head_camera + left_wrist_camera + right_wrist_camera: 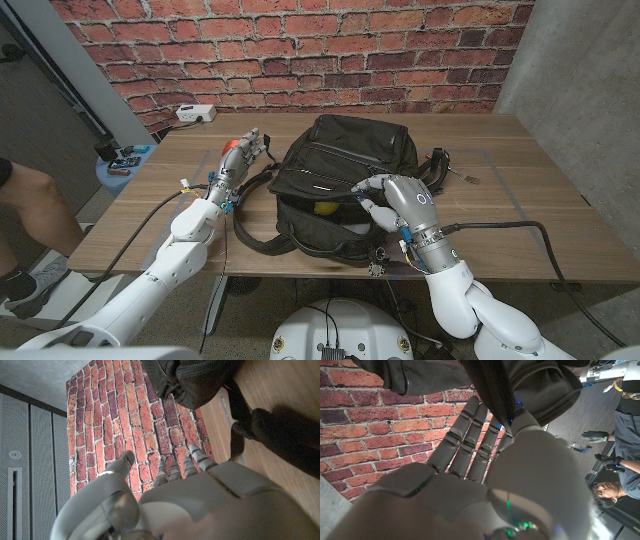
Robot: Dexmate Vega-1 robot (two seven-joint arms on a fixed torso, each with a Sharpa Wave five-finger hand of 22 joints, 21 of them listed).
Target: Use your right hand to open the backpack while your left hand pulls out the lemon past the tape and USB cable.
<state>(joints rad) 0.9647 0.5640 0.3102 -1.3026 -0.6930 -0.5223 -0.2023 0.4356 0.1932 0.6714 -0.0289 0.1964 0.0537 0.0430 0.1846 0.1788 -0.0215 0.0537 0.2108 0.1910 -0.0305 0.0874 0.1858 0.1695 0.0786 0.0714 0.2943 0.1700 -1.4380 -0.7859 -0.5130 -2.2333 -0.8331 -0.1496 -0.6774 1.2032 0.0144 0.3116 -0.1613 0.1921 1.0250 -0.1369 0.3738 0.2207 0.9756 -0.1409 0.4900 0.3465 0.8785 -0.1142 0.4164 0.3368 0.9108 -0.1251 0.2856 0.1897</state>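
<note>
The black backpack (345, 150) lies in the middle of the table with its near opening gaping. A bit of the yellow lemon (325, 209) shows inside the opening. My right hand (398, 203) grips the edge of the backpack's flap (340, 190) at the opening's right side; in the right wrist view the black flap edge (492, 390) runs across my right hand (485, 455) under the thumb. My left hand (240, 160) hovers left of the bag, fingers apart, holding nothing. The left wrist view has my left hand (185, 495) short of the backpack (200, 380).
Loose straps (255, 240) trail off the bag toward the table's front edge, and a buckle (440, 163) lies to its right. A white power strip (195, 113) sits at the back left corner. A person's leg (25, 200) is at far left; a seated person (620, 435) shows beyond.
</note>
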